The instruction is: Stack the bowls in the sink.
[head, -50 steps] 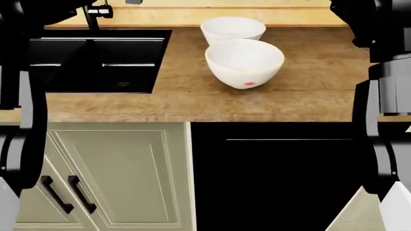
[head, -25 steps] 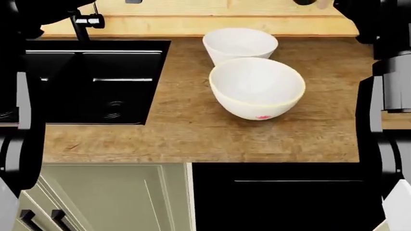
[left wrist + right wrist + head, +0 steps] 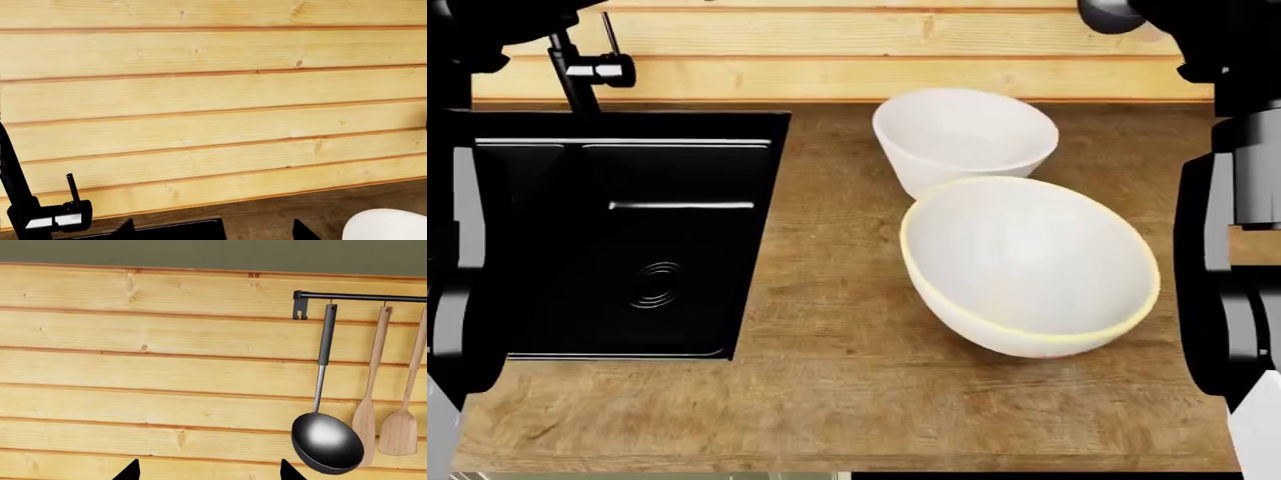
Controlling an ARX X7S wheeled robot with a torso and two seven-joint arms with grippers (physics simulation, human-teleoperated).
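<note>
Two white bowls stand side by side on the wooden counter in the head view. The wider one with a pale yellow rim (image 3: 1028, 265) is nearer, and the smaller plain one (image 3: 965, 135) is just behind it, by the wall. The black sink (image 3: 587, 300) lies to their left, and its basin holds nothing. My left gripper (image 3: 212, 232) is open and faces the wooden wall above the sink's back edge (image 3: 167, 230). One white bowl's edge (image 3: 387, 225) shows in the left wrist view. My right gripper (image 3: 209, 472) is open too, high up, facing the wall.
A black faucet (image 3: 574, 60) rises behind the sink. A ladle (image 3: 327, 437) and two wooden spatulas (image 3: 399, 425) hang from a black rail (image 3: 360, 296) on the wall. My black arms fill both side edges of the head view.
The head view has moved closer. The bowls and the sink now show larger and lower, and the cabinet fronts are out of view. The bowls have not moved on the counter.
</note>
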